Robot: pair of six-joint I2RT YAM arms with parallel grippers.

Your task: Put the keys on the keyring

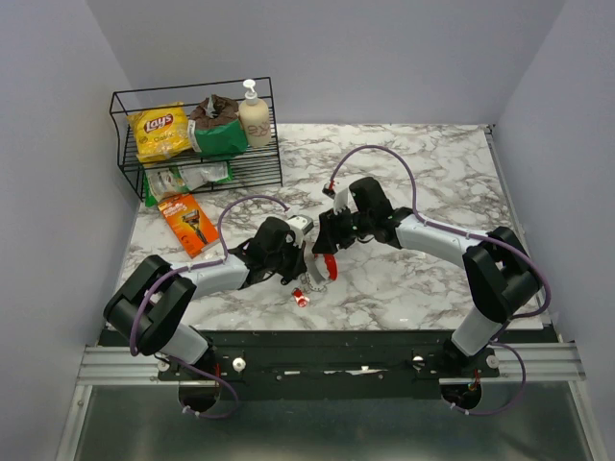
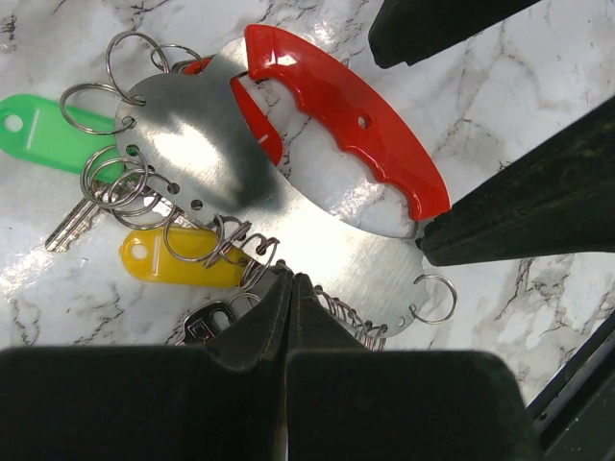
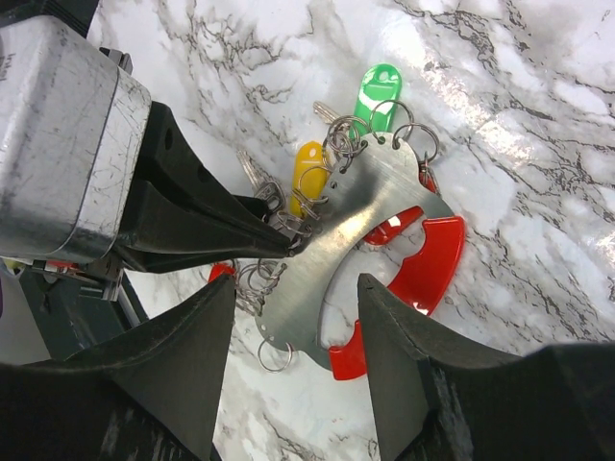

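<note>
Keyring (image 3: 370, 197): red arc on silver plate; your left gripper (image 3: 289, 243) pinches its edge, right gripper (image 3: 296, 288) hovers open above it.

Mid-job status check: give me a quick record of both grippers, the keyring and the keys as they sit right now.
left gripper: shut, pinching the keyring at its ringed edge
right gripper: open, fingers hovering above keyring
keyring: on marble table, between grippers
green key: at the rings, seemingly threaded
yellow key: beside green, also at rings
red key: probably the small red piece lying apart, nearer the bases
</note>
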